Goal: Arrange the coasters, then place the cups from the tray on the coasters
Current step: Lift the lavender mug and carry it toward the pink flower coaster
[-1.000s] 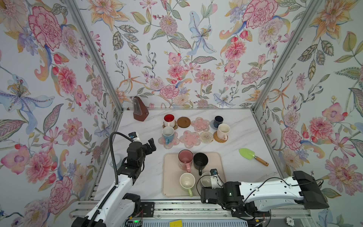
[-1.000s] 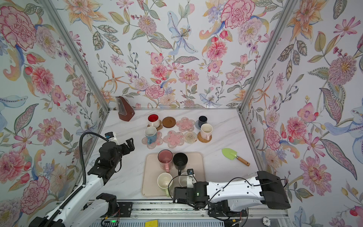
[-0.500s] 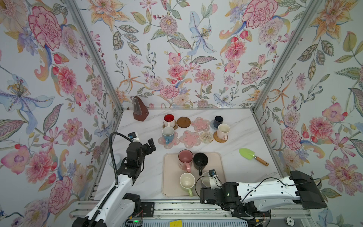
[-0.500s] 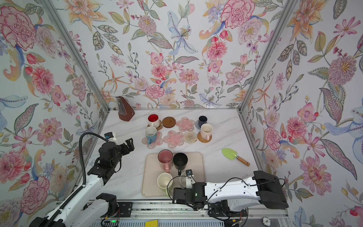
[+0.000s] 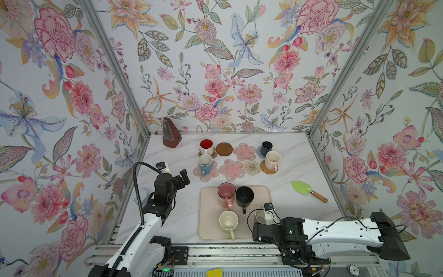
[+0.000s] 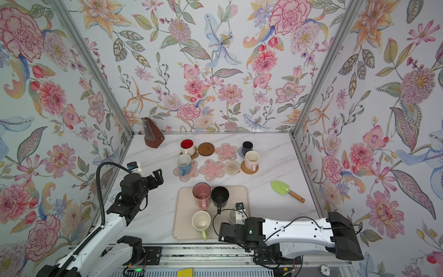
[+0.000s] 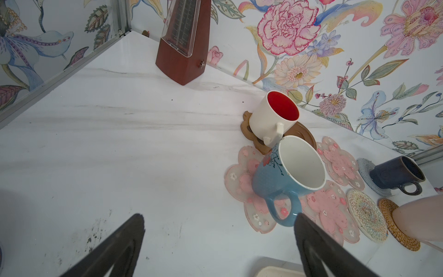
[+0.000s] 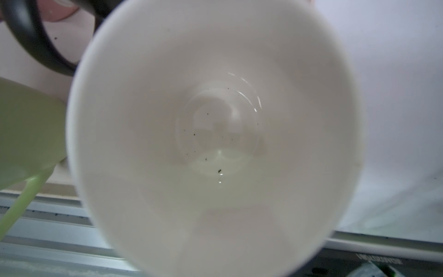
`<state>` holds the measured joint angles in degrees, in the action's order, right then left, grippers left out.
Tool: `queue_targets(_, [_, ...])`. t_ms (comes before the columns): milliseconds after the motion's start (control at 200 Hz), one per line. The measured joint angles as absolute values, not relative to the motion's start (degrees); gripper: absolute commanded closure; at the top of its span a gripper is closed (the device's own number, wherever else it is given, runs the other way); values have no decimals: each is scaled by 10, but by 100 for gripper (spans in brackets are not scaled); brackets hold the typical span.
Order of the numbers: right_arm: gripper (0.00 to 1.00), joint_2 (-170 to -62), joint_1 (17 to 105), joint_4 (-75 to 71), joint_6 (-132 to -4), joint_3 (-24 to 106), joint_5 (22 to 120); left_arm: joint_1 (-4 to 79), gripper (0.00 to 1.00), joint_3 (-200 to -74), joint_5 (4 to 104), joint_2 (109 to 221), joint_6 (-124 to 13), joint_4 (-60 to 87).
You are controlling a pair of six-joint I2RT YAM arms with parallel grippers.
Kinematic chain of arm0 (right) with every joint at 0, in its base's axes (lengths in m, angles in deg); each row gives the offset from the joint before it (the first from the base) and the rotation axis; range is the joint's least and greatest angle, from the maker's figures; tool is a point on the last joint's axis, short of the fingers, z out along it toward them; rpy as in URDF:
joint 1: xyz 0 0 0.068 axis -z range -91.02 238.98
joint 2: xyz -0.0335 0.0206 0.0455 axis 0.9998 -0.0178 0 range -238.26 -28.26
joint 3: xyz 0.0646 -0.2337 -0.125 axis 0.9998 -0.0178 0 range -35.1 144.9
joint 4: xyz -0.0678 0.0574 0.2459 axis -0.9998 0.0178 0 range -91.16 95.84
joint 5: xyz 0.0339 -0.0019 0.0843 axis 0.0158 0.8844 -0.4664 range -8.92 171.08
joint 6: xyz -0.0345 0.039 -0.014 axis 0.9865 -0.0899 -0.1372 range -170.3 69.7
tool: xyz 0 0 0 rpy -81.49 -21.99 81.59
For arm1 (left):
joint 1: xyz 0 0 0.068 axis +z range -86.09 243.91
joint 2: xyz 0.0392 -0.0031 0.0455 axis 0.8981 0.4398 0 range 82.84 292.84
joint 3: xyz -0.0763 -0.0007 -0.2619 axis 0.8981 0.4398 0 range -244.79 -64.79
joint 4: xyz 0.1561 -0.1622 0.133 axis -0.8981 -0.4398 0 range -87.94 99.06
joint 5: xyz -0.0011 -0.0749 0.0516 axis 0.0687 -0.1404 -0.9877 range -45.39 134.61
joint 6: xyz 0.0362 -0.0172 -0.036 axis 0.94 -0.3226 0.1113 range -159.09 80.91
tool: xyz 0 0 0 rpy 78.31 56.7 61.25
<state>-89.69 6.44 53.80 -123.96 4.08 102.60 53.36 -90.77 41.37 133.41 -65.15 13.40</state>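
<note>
A beige tray (image 5: 208, 215) holds a pink cup (image 5: 226, 194), a black cup (image 5: 244, 196), a light green cup (image 5: 228, 221) and a pale cup (image 5: 260, 213). My right gripper (image 5: 263, 221) is shut on the pale cup (image 8: 215, 134). That cup fills the right wrist view and hides the jaws. Four cups stand on coasters: red-inside (image 5: 206, 146), blue (image 5: 205, 163), navy (image 5: 266, 148), cream (image 5: 272, 159). A brown disc coaster (image 5: 224, 149), two pink flower coasters (image 5: 244, 151) (image 5: 232, 169) and a white woven one (image 5: 251, 167) are bare. My left gripper (image 5: 183, 176) (image 7: 219, 217) hovers open, left of the tray.
A brown metronome (image 5: 170, 133) stands at the back left corner. A green trowel with a wooden handle (image 5: 308, 190) lies right of the tray. Flowered walls close in the left, back and right sides. The aluminium rail runs along the front edge.
My right arm has shifted a little to the right, and the pale cup under it has shifted with it. The left arm has stayed where it was.
</note>
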Motion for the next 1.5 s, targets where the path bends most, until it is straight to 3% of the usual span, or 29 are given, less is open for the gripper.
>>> queue_targets(265, [100, -869, 184, 578, -1149, 64, 1035, 541, 1, -906, 414, 1334, -652, 135])
queue_targets(605, [100, -904, 353, 550, -968, 197, 1045, 546, 1, -893, 414, 1327, -660, 134])
queue_targets(1096, [100, -1151, 519, 388, -771, 390, 977, 553, 1, -867, 414, 1304, -685, 134])
queue_targets(1496, [100, -1353, 561, 355, -695, 566, 955, 557, 1, -866, 416, 1289, -705, 127])
